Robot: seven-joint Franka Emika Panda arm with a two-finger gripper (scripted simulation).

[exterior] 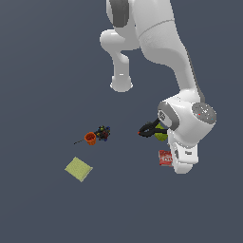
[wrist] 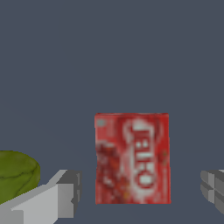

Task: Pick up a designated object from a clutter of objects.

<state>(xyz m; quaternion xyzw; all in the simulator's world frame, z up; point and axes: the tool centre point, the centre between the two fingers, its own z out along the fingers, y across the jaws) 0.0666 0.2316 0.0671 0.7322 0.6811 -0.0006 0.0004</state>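
The red box with white lettering lies flat on the dark floor. In the wrist view it sits between my two grey fingers, which stand apart on either side of it without touching. My gripper is open and empty, just above the box. In the exterior view the red box shows partly beside my white hand, which hides the fingers. The yellow-green pear lies close beside one finger; it also shows in the exterior view.
The black clamp lies against the pear. The orange cup and dark multicoloured toy sit together toward the exterior view's left. The flat yellow-green pad lies nearer the front left.
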